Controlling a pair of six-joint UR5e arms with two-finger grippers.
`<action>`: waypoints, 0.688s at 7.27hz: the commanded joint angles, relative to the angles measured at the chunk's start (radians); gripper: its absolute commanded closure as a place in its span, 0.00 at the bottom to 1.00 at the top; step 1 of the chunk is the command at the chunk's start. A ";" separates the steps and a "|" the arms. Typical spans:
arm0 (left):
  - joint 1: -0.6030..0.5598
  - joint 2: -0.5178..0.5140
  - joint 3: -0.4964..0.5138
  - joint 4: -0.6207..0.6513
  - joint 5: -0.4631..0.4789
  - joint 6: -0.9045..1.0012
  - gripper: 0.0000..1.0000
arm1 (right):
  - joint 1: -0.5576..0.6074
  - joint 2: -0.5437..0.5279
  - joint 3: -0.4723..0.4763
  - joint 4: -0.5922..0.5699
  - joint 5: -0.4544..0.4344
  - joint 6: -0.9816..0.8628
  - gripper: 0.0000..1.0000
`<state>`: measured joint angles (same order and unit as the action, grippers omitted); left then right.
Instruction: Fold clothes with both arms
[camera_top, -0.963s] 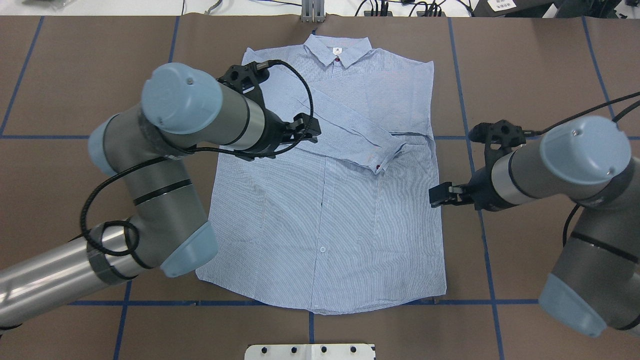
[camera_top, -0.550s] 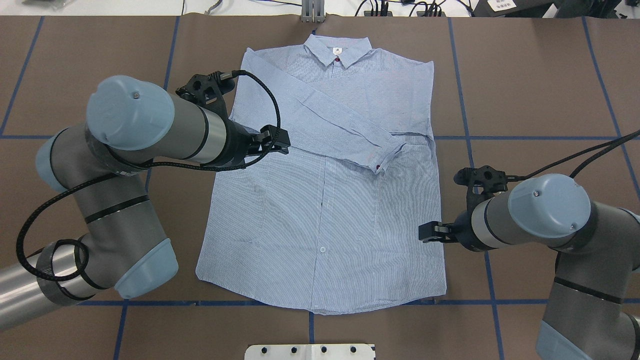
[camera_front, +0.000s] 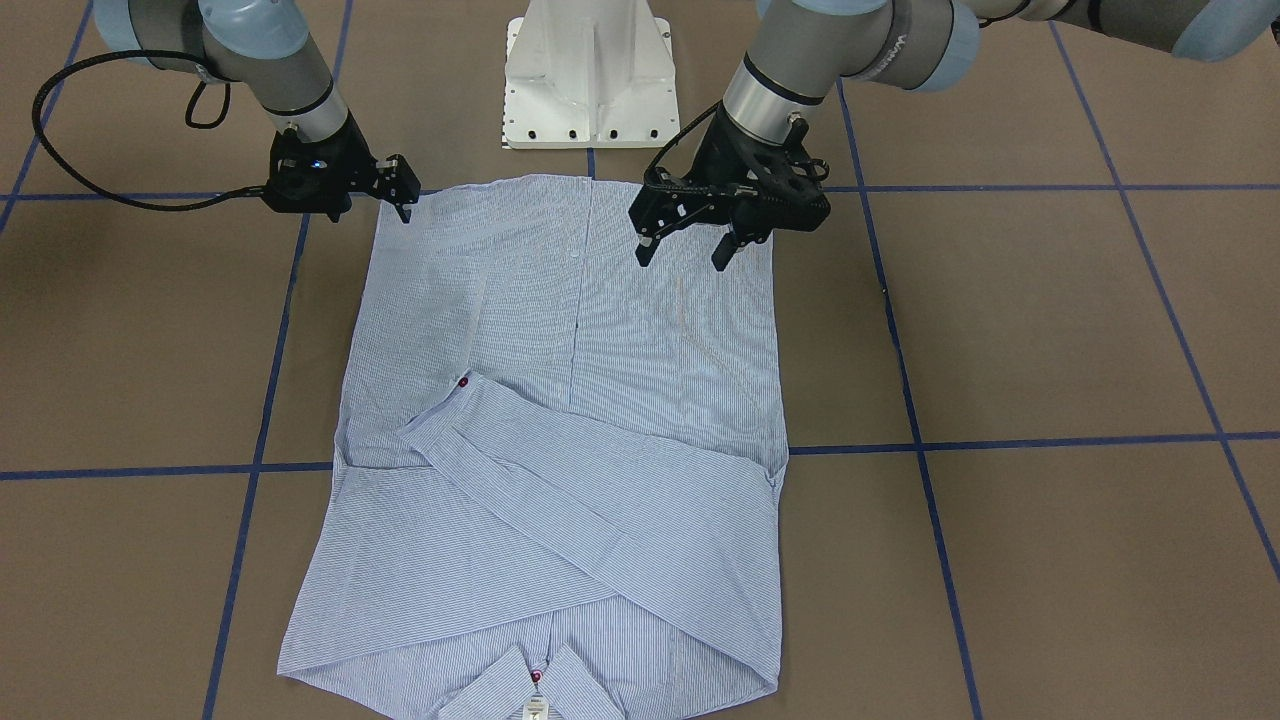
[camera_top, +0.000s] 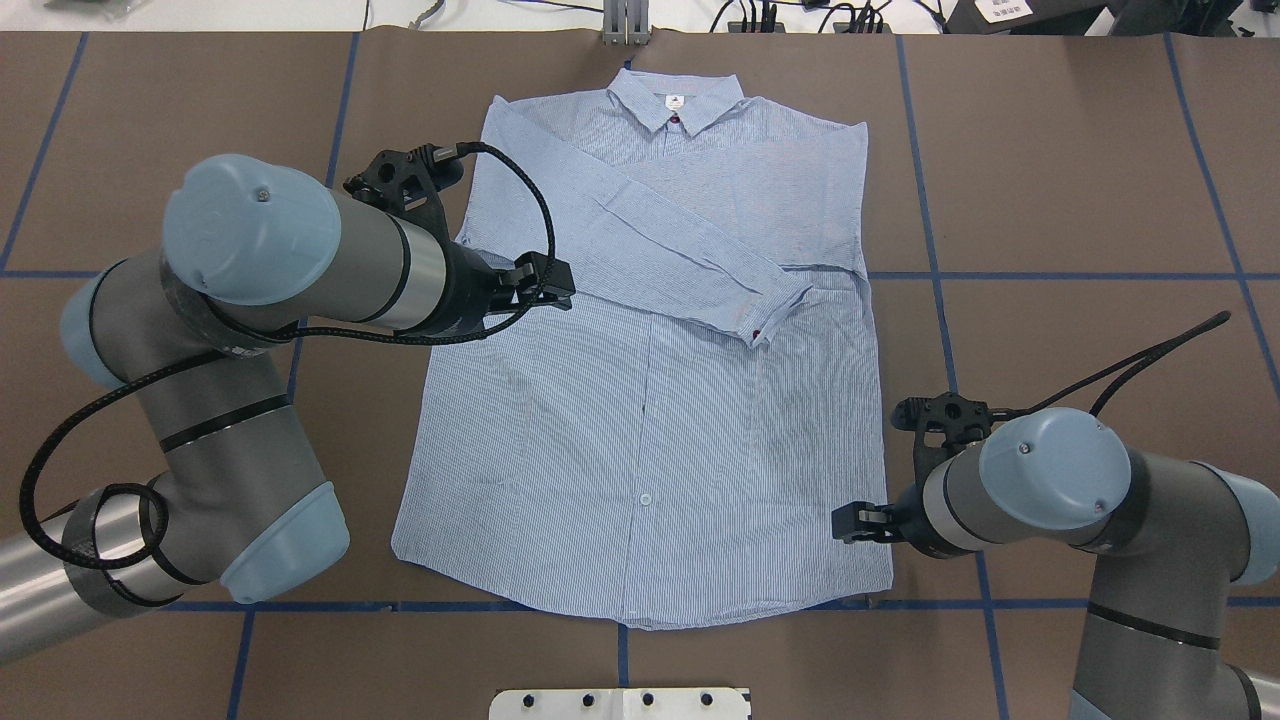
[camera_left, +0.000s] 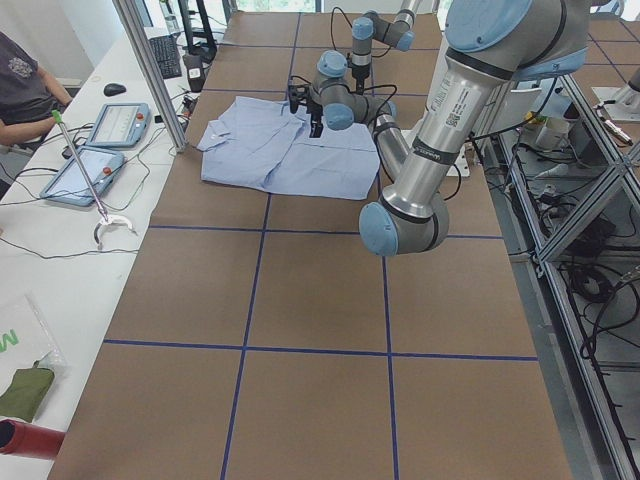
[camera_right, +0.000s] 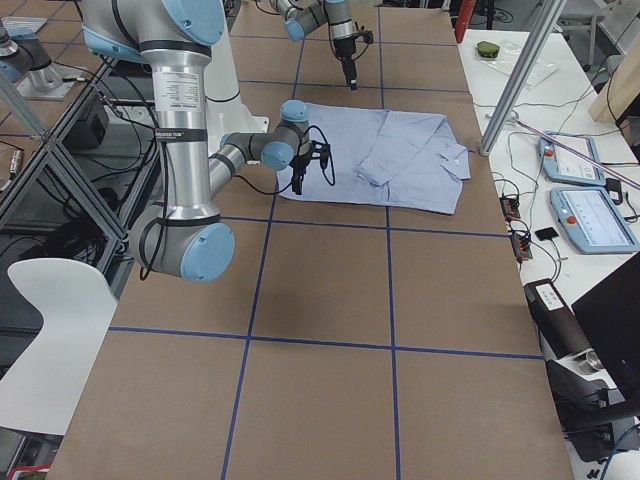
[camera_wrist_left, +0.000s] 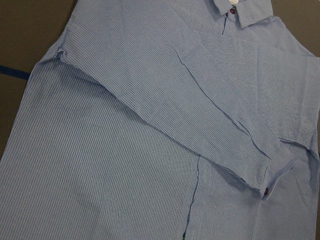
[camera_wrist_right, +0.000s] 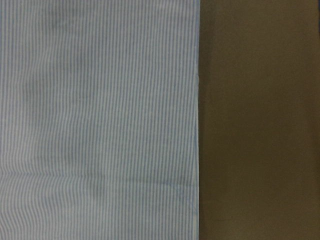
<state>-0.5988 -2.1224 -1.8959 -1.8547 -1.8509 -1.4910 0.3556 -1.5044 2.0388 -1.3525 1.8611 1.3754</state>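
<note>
The collar (camera_front: 585, 686) of the shirt (camera_front: 560, 400) runs off the bottom edge of the front-facing view. From overhead, the left arm (camera_top: 300, 250) covers part of the shirt's side edge. The print on the neck label (camera_top: 674, 100) is too small to read.

Brown table (camera_top: 1100, 150) crossed by blue tape lines (camera_top: 1050, 275); white side bench (camera_left: 60, 260) (two tablets (camera_left: 120, 125) on it)

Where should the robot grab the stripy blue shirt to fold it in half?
Probably the near hem's right corner and left corner on the light blue and white striped button-up shirt, each pinched from above at its outer edge. The shirt lies flat with sleeves crossed over the chest, so that hem is a free edge to lift towards the collar.
</note>
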 joint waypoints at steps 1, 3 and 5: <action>-0.001 -0.002 0.000 0.000 0.001 0.000 0.00 | -0.044 0.003 -0.018 0.001 -0.003 0.028 0.01; -0.004 -0.004 0.000 0.000 0.002 0.000 0.00 | -0.049 0.006 -0.020 0.001 0.006 0.030 0.14; -0.004 -0.004 0.000 0.000 0.002 0.000 0.00 | -0.052 0.007 -0.025 0.000 0.009 0.030 0.23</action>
<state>-0.6025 -2.1258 -1.8960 -1.8546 -1.8487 -1.4910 0.3054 -1.4980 2.0162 -1.3524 1.8675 1.4048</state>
